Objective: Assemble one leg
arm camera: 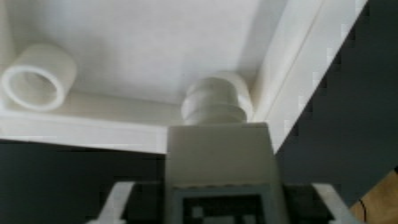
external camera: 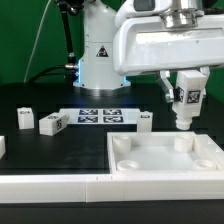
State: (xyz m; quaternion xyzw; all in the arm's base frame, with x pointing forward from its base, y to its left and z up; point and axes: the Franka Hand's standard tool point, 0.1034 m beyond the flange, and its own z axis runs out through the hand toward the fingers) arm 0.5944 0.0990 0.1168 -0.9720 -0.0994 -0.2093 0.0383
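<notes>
Exterior view: the white robot arm's two-finger gripper (external camera: 186,97) hangs at the exterior view's right, its fingers closed on the small white plastic oblong leg (external camera: 183,118). The leg stands upright with its black-and-white marker tag facing the camera. Its lower end hangs over the far right corner of the large white square tray-like piece (external camera: 150,172), which has round corner sockets. From here it is hard to tell whether the end touches that piece.

The thin flat white marker board (external camera: 100,115) lies on the black table (external camera: 60,150) behind the tray. Other small white blocks (external camera: 52,123) sit near it, and one at the left edge is cut off. The arm's upper part runs out of the picture.

In the wrist view the leg (arm camera: 222,150) fills the centre, blurred. Its rounded tip lies close against the tray's raised corner wall (arm camera: 294,70), right at a round socket (arm camera: 39,85). The tag is partly cropped, and whether the tip touches the tray cannot be made out.
</notes>
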